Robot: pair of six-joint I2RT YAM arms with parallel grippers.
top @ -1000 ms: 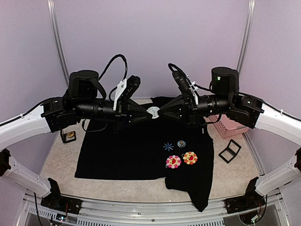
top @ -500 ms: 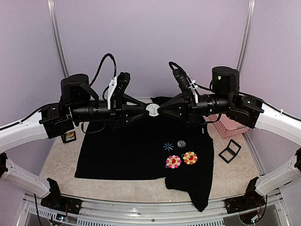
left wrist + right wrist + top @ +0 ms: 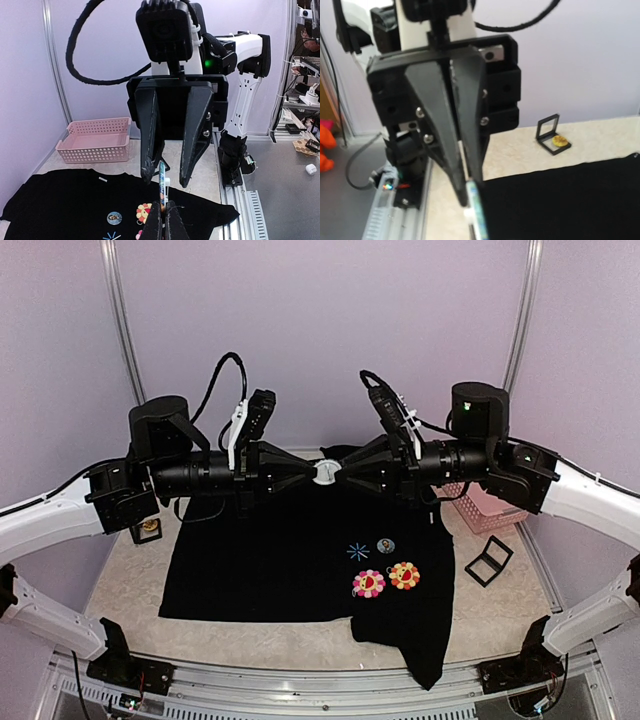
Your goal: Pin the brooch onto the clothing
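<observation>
A round white-backed brooch (image 3: 325, 473) hangs in mid-air between both grippers, above the black shirt (image 3: 270, 560) spread on the table. My left gripper (image 3: 312, 473) is shut on it; the left wrist view shows the brooch (image 3: 163, 182) edge-on above my closed left gripper (image 3: 164, 212). Opposite, the right gripper (image 3: 166, 181) has its jaws apart around the brooch's far edge. The right wrist view shows the left gripper (image 3: 470, 192) pinching the brooch (image 3: 476, 212). A light-blue star mark (image 3: 357, 551), a pink flower badge (image 3: 368, 583) and an orange one (image 3: 404, 575) are on the shirt.
A small round badge (image 3: 386, 546) lies beside the star. A pink basket (image 3: 490, 508) stands at the back right, with a black frame stand (image 3: 488, 561) in front of it. A small display case (image 3: 147, 530) holding a gold piece is at the left.
The left arm drew back to the left, then its fingertips closed on the brooch again. The right gripper's jaws have parted from the brooch.
</observation>
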